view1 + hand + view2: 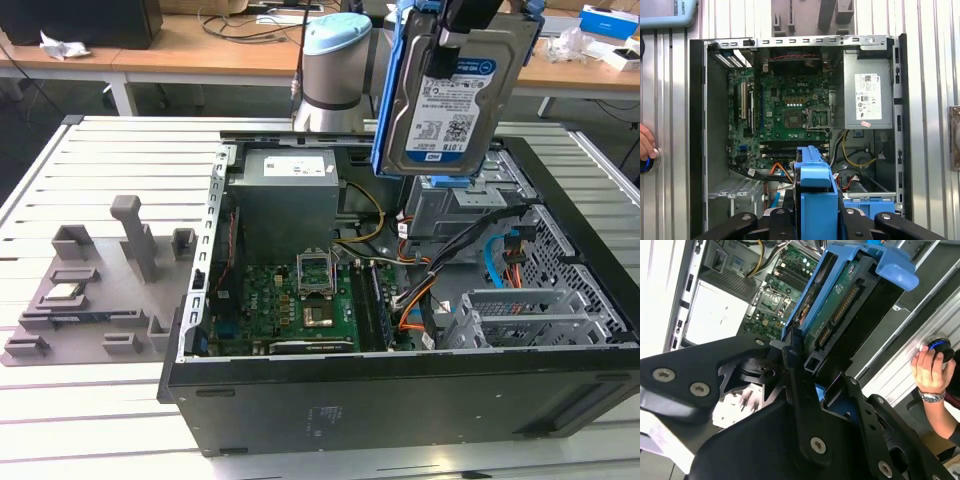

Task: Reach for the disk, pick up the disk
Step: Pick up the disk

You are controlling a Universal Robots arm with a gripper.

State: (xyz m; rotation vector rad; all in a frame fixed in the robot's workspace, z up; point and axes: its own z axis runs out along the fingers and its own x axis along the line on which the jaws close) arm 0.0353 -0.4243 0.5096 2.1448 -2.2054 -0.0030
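above the case (400,400), gripper (462,40) gripping disk (450,100)

An open computer case (400,400) lies on its side on a slatted metal counter (100,420). Inside it, a green motherboard (290,305) with an open processor socket (320,315) sits below a grey power supply (285,200); the first wrist view shows the same board (785,115) and supply (867,95). Orange and blue cables (495,260) run beside a metal drive cage (520,315). To the exterior view's left of the case, a grey moulded fixture tray (90,290) rests on the counter.
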